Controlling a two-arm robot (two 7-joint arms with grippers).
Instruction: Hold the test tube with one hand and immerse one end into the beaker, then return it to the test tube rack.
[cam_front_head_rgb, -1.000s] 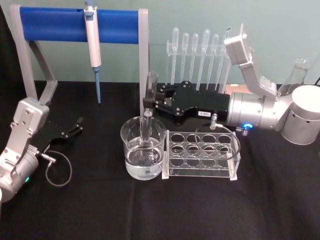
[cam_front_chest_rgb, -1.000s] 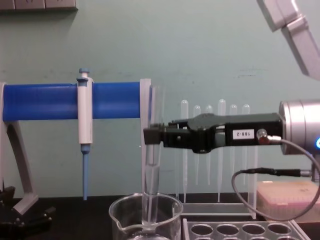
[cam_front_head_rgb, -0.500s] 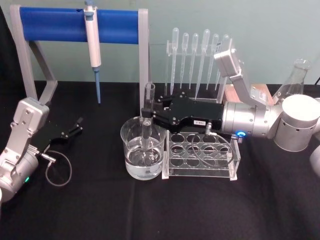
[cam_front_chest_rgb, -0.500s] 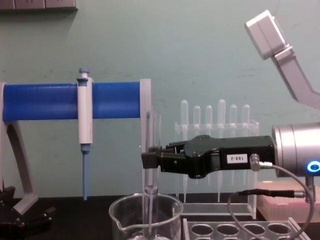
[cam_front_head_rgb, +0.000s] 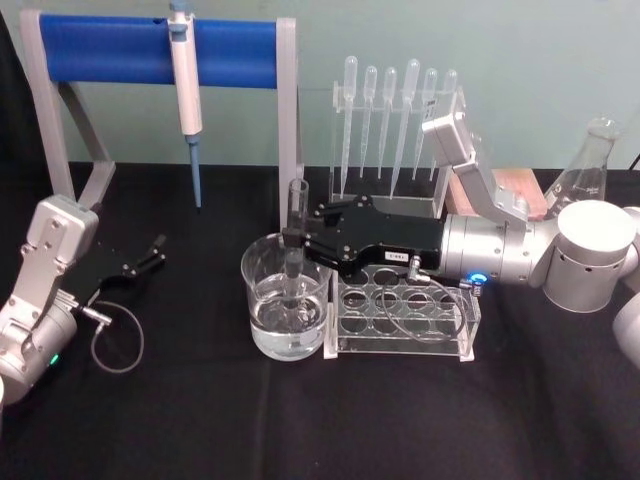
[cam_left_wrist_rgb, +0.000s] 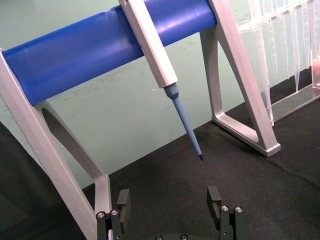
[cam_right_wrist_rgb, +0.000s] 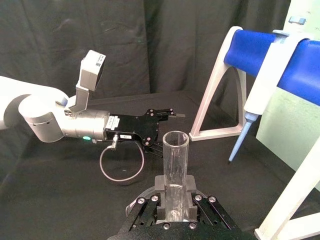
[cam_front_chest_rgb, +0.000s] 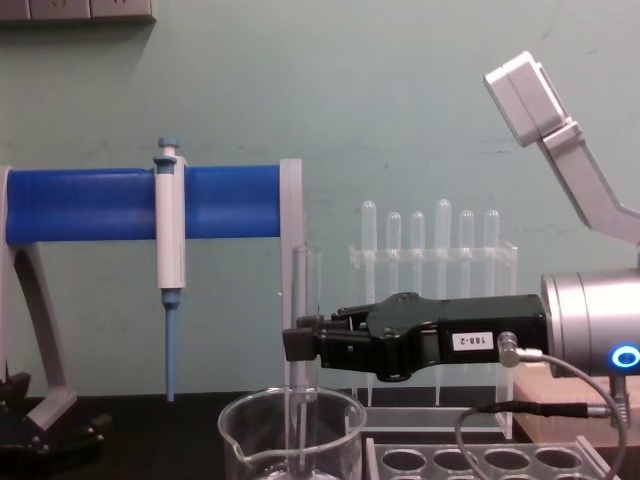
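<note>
Logged tube (cam_front_head_rgb: 297, 203) upright, clamped near mid-length in right pincer (cam_front_head_rgb: 293, 240), lower end down inside beaker (cam_front_head_rgb: 256, 300) just left of rack (cam_front_head_rgb: 400, 337); read "188-2" on white label (cam_front_chest_rgb: 473, 341) of that pincer's body; saw left pincer (cam_front_head_rgb: 156, 251) parked at far left over worktop (cam_front_head_rgb: 200, 420), fingers apart, holding nothing.

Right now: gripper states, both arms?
Left gripper: open, empty, idle at left.
Right gripper: shut on the test tube, lower end inside the beaker.

I see the right gripper (cam_front_chest_rgb: 298, 343) reaching in from the right, clamped on the upright test tube (cam_front_chest_rgb: 304, 285). The tube's lower end sits inside the beaker (cam_front_chest_rgb: 245, 445), just beside the rack (cam_front_chest_rgb: 470, 458).
</note>
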